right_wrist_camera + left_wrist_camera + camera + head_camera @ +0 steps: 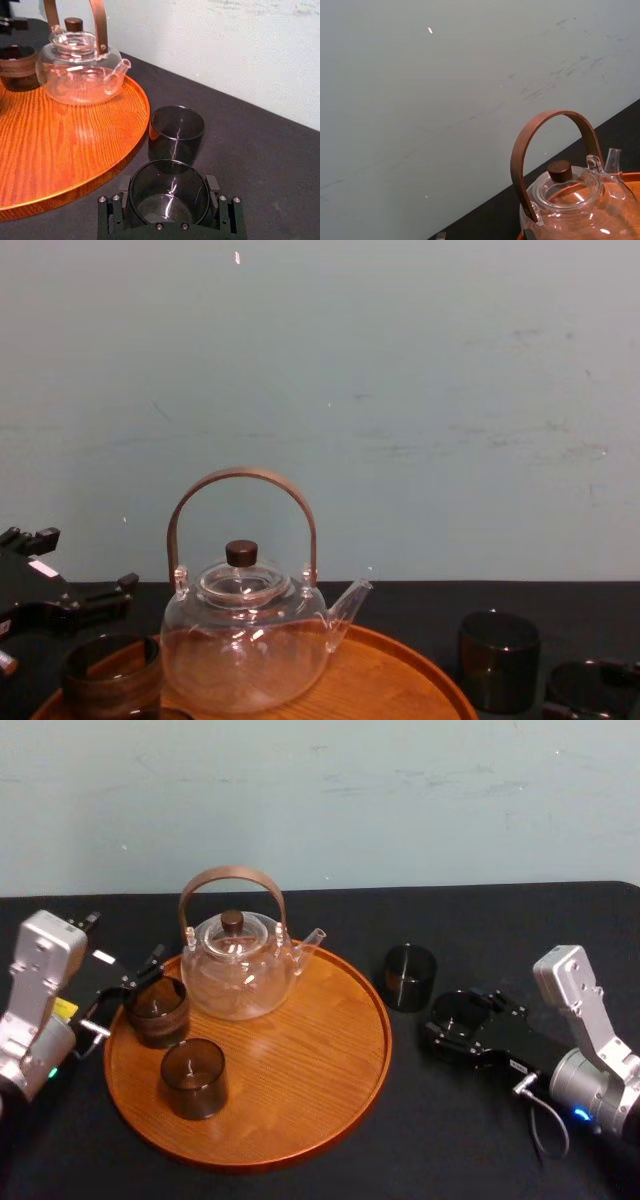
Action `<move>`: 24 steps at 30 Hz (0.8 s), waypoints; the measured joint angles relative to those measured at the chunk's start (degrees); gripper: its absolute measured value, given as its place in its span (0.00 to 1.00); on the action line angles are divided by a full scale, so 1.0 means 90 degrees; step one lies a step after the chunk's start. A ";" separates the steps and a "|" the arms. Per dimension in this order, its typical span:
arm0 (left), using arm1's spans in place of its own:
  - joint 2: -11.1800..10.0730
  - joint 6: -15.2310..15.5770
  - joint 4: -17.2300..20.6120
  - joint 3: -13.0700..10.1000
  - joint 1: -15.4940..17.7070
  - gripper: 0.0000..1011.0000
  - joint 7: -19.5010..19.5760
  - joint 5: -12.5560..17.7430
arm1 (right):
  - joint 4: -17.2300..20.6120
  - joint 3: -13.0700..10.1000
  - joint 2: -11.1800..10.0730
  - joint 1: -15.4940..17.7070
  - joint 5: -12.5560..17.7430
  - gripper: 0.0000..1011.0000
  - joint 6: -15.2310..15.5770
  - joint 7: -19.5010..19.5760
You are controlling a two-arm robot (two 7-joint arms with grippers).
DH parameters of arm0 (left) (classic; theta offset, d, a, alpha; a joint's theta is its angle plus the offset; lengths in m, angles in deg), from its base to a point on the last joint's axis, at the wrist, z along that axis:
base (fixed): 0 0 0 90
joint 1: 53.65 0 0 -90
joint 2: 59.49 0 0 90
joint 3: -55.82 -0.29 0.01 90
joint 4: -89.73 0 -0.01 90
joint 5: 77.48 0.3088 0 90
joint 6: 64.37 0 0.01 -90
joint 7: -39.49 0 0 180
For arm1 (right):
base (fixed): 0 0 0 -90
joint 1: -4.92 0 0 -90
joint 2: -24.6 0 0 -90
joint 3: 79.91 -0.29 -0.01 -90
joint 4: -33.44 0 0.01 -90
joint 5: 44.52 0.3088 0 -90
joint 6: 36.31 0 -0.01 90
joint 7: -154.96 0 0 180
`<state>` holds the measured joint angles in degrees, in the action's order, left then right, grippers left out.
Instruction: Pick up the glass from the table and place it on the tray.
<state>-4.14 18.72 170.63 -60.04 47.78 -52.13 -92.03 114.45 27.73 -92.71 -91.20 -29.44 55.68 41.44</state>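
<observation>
A dark smoky glass sits low over the black table, just right of the round wooden tray. My right gripper is shut on the glass. In the right wrist view the glass fills the gap between the fingers. A second dark glass stands free on the table, between the held glass and the tray's rim. My left gripper is open at the tray's left edge, beside a brown glass that rests on the tray.
A clear teapot with a brown hoop handle stands at the back of the tray. Another brown glass sits at the tray's front left. The tray's right half is bare wood. A pale wall rises behind the table.
</observation>
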 joint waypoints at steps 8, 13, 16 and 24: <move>0.0000 0.0000 0.0000 0.0000 0.0000 0.99 0.0000 0.0000 | 0.0418 -0.0049 -0.0073 0.0161 -0.0022 0.91 -0.0212 -0.0098; 0.0000 0.0000 0.0000 0.0000 0.0000 0.99 0.0000 0.0000 | 0.0759 -0.0005 -0.0116 0.0290 -0.0043 0.91 -0.0256 -0.0174; 0.0000 0.0000 0.0000 0.0000 0.0001 0.99 0.0000 0.0000 | 0.1021 0.0132 -0.0131 0.0372 -0.0072 0.91 -0.0267 -0.0276; 0.0000 0.0000 0.0000 0.0000 0.0000 0.99 0.0000 0.0000 | 0.1252 0.0496 -0.0048 0.0370 -0.0144 0.91 -0.0255 -0.0439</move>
<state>-4.14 18.72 170.63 -60.04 47.78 -52.13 -92.03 125.72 32.19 -93.15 -87.87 -30.74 53.38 37.49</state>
